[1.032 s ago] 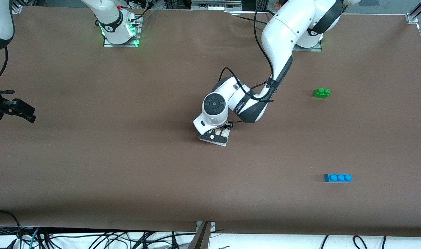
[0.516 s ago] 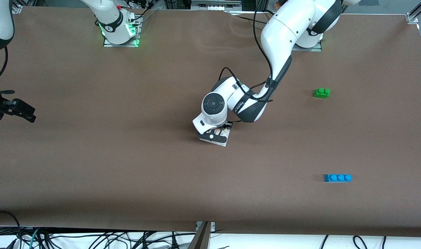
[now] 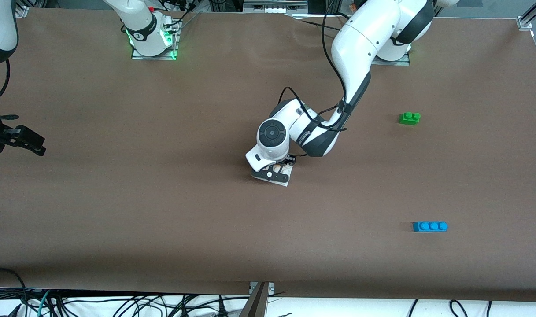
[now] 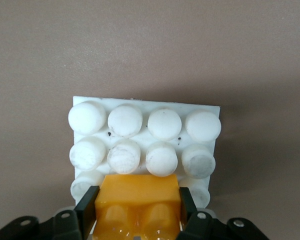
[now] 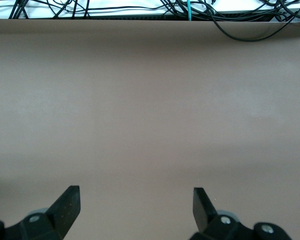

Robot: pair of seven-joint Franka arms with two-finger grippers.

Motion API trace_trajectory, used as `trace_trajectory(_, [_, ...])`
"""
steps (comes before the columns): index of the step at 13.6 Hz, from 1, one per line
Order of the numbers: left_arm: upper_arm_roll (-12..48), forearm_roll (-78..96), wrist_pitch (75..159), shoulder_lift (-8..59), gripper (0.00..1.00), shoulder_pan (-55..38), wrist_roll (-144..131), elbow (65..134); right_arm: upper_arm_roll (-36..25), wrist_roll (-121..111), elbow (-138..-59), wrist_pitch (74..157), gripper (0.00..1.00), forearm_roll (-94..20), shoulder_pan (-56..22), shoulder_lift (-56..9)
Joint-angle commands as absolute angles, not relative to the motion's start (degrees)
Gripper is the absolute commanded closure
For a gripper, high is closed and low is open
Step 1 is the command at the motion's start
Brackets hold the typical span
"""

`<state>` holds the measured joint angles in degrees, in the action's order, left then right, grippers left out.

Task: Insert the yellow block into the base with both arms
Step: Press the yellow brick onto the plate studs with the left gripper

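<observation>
- The left gripper point(image 4: 139, 212) is down at the middle of the table, its two black fingers point(image 4: 86, 212) pinching the yellow block point(image 4: 139, 197) from both sides
- The yellow block is a glossy orange-yellow plastic brick with flat walls and two round studs on top; in the left wrist view it sits on the base point(image 4: 145, 107), over the studs of the rows nearest the gripper
- The base is a flat white square plate of matt plastic with rows of round, flat-topped studs, several scuffed and speckled with dark grime; in the front view only a white corner point(image 3: 284, 181) shows under the left arm's wrist
- The right gripper point(image 5: 135, 202) waits over bare table at the right arm's end, at about 9 o'clock from the base, its black wedge-shaped fingers spread wide with nothing between them
- A green two-stud brick point(image 3: 409, 118) lies at about 2 o'clock from the base, a longer blue three-stud brick point(image 3: 430, 226) at about 4 o'clock, both well apart from it
- The table point(image 3: 162, 220) is covered in a smooth, dull brown sheet
- No readable writing on any brick
</observation>
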<state>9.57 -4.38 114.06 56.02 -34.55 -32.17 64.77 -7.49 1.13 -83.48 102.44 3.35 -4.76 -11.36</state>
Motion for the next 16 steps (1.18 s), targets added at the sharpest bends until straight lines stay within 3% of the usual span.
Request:
trace_trajectory(1, [8.96, -4.57, 113.91, 57.13, 0.45, -35.33, -32.43, 63.11, -7.12, 0.18, -84.38, 102.66, 0.0, 2.46, -4.22, -10.37])
trace_trajectory(2, [8.88, -4.57, 113.82, 56.87, 0.14, -35.25, -32.17, 63.11, -7.12, 0.18, -84.38, 102.66, 0.0, 2.46, -4.22, -10.37])
trace_trajectory(3, [8.79, -4.66, 113.64, 56.69, 0.0, -35.16, -32.08, 63.11, -7.12, 0.18, -84.38, 102.66, 0.0, 2.46, -4.22, -10.37])
trace_trajectory(9, [8.79, -4.66, 111.02, 54.15, 0.0, -34.98, -32.69, 63.02, -7.12, 0.18, -84.38, 102.66, 0.0, 2.46, -4.22, -10.37])
trace_trajectory(16, [8.17, -4.39, 88.01, 35.36, 0.0, -29.02, -31.82, 63.1, -7.03, 0.18, -84.38, 102.66, 0.0, 2.46, -4.22, -10.37])
